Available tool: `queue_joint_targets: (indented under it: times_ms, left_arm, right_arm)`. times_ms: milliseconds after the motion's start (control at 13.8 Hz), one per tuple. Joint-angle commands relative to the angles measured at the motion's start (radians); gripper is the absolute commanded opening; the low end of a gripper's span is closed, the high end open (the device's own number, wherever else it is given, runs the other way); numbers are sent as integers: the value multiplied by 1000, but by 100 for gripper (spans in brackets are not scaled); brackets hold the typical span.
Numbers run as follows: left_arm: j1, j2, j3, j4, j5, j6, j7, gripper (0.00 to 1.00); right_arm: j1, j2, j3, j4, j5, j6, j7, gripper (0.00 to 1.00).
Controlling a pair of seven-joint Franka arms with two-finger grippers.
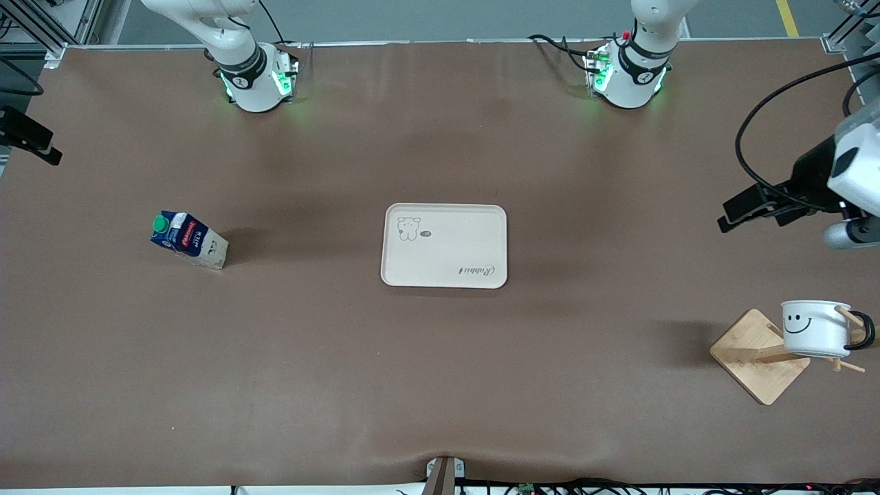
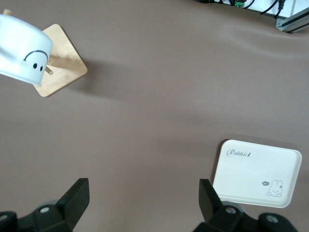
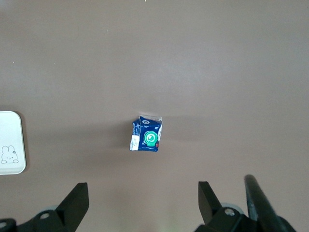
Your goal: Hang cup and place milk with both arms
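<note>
The white cup (image 1: 817, 328) with the smiley face hangs by its black handle on a peg of a wooden rack (image 1: 756, 357) near the left arm's end of the table. It also shows in the left wrist view (image 2: 21, 58). The dark-blue milk (image 1: 189, 240) stands on the table toward the right arm's end, and shows from above in the right wrist view (image 3: 146, 135). My left gripper (image 1: 739, 214) (image 2: 144, 193) is open and empty, up in the air beside the rack. My right gripper (image 1: 38, 144) is open and empty, high over the table beside the milk (image 3: 143, 193).
A cream tray (image 1: 445, 275) with a rabbit print lies at the middle of the table, between milk and rack. It shows in the left wrist view (image 2: 258, 166) and at the edge of the right wrist view (image 3: 9, 130). Cables run along the table's near edge.
</note>
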Motion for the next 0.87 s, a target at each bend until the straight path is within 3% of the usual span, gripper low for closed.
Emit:
queue_joint_targets:
  times_ms: [0,796]
  left_arm:
    - [-33,-21,-3,-12,69,-20,-18,100]
    - [-58,-24,-9,-3,77,-20,-6,100]
  right_arm:
    - [-8,20,2,29,-7,-18,6,100]
    - [-10,25,0,38,-2,-32,8,100]
